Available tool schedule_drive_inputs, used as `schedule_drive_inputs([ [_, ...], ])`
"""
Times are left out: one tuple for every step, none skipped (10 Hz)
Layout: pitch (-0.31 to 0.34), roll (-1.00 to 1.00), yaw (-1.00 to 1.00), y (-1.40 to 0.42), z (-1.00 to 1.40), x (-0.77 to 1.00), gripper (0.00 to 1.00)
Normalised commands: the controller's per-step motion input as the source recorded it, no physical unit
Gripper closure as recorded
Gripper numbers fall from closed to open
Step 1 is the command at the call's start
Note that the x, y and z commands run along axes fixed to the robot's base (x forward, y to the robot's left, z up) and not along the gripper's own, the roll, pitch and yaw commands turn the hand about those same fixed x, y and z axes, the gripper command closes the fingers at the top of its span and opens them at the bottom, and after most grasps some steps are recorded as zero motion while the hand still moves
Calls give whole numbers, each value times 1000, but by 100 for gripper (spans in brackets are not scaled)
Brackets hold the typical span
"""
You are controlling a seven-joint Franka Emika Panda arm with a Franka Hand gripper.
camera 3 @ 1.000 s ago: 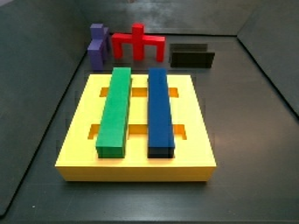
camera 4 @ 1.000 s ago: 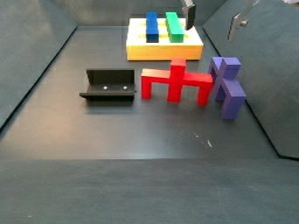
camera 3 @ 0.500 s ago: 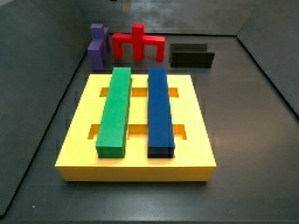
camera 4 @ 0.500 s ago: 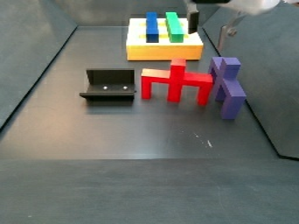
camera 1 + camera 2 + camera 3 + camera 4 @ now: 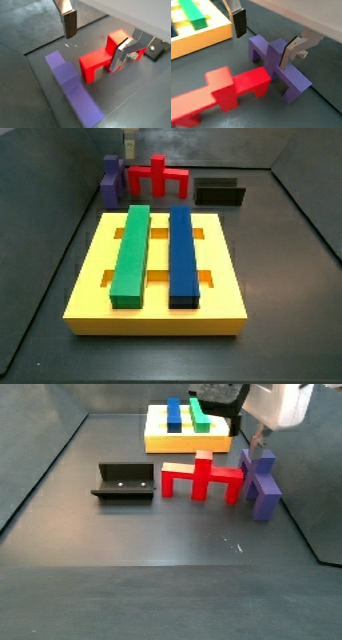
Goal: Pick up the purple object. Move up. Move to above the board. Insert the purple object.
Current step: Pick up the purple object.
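The purple object stands on the dark floor beside the red piece; it also shows in a side view and in both wrist views. My gripper hangs just above it, open and empty, the jaws wide apart and above the piece without touching it. In a wrist view the red piece lies between the fingers. The yellow board carries a green bar and a blue bar.
The dark fixture stands beyond the red piece from the purple object, and shows in a side view. Grey walls enclose the floor on all sides. The board lies close behind the gripper.
My gripper has come into the side views and moved down over the purple object. The pieces and the board have not moved.
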Motion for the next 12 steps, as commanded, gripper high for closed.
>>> schedule_drive_inputs([
  [-109,-69,-714,-23,-211,-400,0],
  [-96,-43,-731,0,-149,-406,0],
  [-59,0,-766,0,-43,-383,0],
  [-54,47,-626,0,-49,-529,0],
  [-100,31,-429,0,-63,-531,0],
  [-99,53,-177,0,-163,-449,0],
  [-83,74,60,0,-271,-120,0],
  [-54,93,160,0,-303,0,0],
  [-36,94,186,0,-263,14,0],
  [0,84,114,0,-174,94,0],
  [0,83,106,0,-183,117,0],
  [0,60,94,0,-163,14,0],
])
